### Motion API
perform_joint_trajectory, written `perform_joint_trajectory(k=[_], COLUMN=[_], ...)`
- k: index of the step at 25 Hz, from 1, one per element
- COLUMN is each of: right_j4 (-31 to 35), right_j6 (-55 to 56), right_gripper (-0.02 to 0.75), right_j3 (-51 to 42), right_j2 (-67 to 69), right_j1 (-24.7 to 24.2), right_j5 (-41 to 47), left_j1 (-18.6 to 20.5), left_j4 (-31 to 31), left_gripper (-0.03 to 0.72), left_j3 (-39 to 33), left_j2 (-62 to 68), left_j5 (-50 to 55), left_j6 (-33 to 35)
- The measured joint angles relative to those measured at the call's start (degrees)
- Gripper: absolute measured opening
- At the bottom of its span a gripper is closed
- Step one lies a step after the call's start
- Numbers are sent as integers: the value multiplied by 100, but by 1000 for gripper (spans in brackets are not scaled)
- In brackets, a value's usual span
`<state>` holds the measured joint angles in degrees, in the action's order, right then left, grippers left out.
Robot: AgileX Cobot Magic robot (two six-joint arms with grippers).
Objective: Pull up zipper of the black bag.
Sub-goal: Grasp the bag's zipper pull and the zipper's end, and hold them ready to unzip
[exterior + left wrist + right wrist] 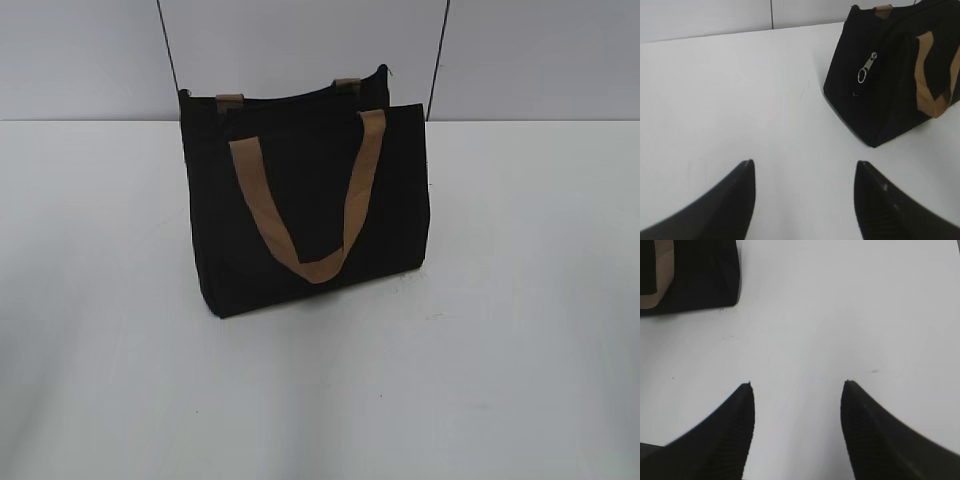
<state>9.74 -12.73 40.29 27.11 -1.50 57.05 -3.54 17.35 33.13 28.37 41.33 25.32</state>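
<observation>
The black bag (300, 200) stands upright in the middle of the white table, with a tan strap handle (310, 265) hanging down its front. In the left wrist view the bag (890, 100) is at the upper right, and its silver zipper (866, 68) with a ring pull hangs on the bag's end panel. My left gripper (802, 167) is open and empty over bare table, short of the bag. My right gripper (797, 385) is open and empty; the bag's corner (700, 275) shows at the upper left. Neither gripper shows in the exterior view.
The white table (520, 330) stretches around the bag on all sides. A pale wall (80, 60) rises behind it, with two dark lines (170, 50) running down to the table's back edge.
</observation>
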Motion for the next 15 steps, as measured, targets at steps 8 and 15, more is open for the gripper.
perform_joint_trajectory(k=[8,15], right_j4=[759,1191], right_j6=[-991,-1628], right_gripper=[433,433], right_j3=[986,1987], right_j2=[1665,2832], right_j1=[0,0], right_j5=[-55,-55], left_j1=[0,0], left_j4=[3205,5377], left_gripper=[469,469], left_j3=[2,6], left_j2=[2115,3836], left_j5=[-601,-706], left_j6=[4297,7591])
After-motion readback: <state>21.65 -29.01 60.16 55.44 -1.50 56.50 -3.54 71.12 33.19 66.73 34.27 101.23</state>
